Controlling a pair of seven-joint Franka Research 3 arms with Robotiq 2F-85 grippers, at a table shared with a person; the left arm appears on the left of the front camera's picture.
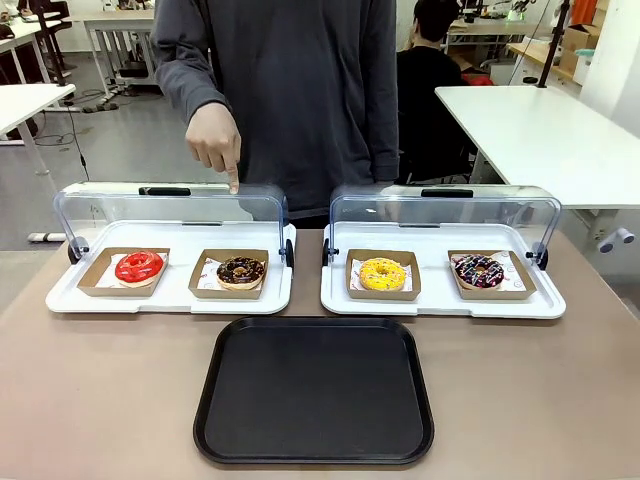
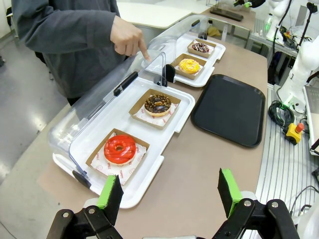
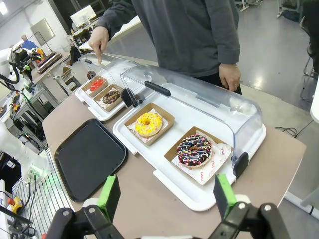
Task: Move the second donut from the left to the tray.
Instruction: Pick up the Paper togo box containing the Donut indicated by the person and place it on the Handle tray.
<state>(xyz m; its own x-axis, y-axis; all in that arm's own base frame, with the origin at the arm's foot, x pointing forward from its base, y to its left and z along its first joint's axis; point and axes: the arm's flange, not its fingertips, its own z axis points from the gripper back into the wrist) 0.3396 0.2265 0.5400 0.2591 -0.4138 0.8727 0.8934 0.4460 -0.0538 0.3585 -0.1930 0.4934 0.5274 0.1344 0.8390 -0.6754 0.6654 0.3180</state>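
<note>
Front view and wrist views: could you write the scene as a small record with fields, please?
target: chocolate donut with tan crumbs, on left display tray, lid raised
black tray: in front of both display trays, donut not yet on it
person's hand: index finger points down above the target
left gripper: open, holds nothing
right gripper: open, holds nothing

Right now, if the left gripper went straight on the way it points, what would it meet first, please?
Probably the white display tray, by the second donut from the left; the open left gripper has free air before it. Depth is unclear; its near rim may come first.
</note>
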